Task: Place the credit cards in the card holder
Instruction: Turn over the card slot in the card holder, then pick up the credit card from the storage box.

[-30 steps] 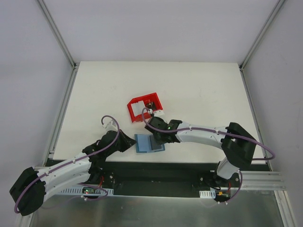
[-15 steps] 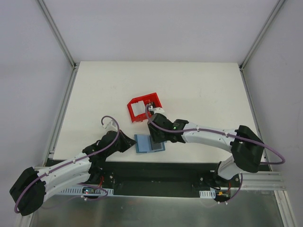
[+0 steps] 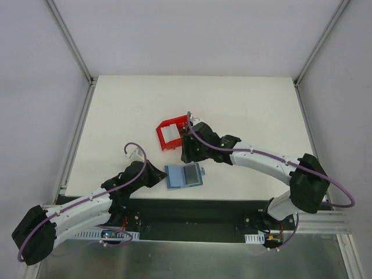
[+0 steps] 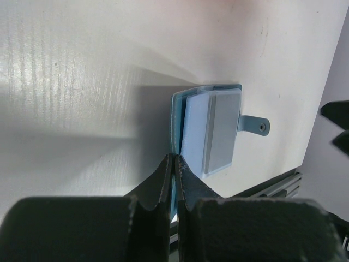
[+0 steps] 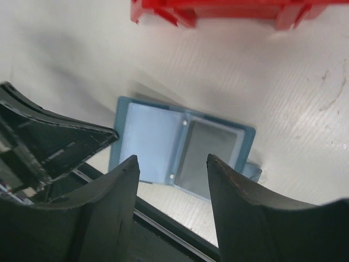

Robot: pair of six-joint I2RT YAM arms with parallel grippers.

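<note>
Left jaws pinch wallet (image 4: 191, 131) edge; right jaws spread, empty, wallet w/ grey card (image 5: 210, 153) below them. Risk: pinch slips, wallet folds shut before white card (image 3: 169, 135) from red bin (image 3: 172, 122) arrives.

This is a robotics lab test cell: a plain white matte tabletop (image 3: 244, 104) is boxed in by bare pale grey panel walls (image 3: 35, 87) on silver aluminium frame posts (image 3: 70, 40). A white-and-black cabled left robot arm (image 3: 75, 212) and its twin right arm (image 3: 261, 164) are bolted at the near edge.
</note>
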